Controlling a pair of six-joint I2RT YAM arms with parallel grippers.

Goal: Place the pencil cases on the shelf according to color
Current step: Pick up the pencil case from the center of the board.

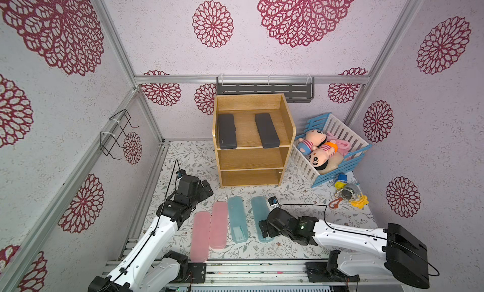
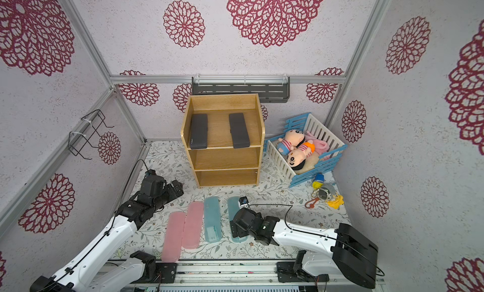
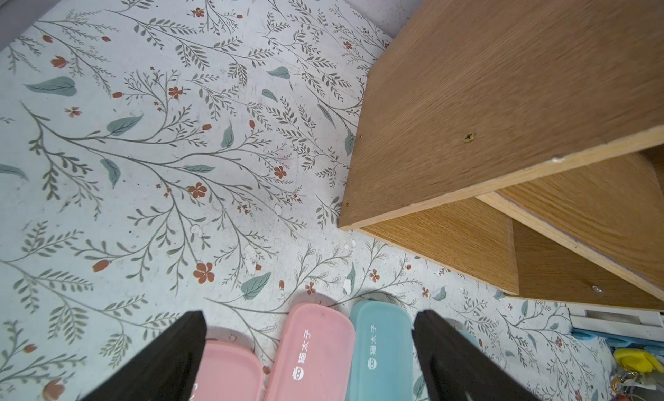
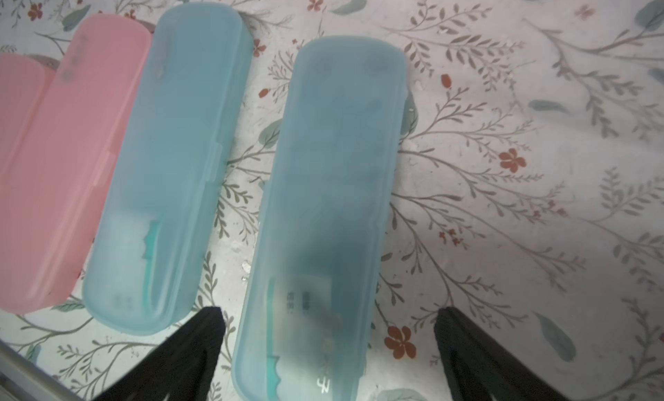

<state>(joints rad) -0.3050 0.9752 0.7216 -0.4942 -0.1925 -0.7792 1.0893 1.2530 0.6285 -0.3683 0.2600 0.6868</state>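
Right gripper (image 4: 328,313), jaws spread, straddles a teal case (image 4: 334,187) on the desk (image 1: 288,199) before the shelf (image 1: 251,158); left gripper (image 3: 309,315) jaws spread too. Black cases (image 1: 227,131) lie on its top tier.

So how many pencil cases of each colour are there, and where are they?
Black cases: 2, on the shelf's top tier
Pink cases: 2, on the table
Teal cases: 2, on the table
Total: 6
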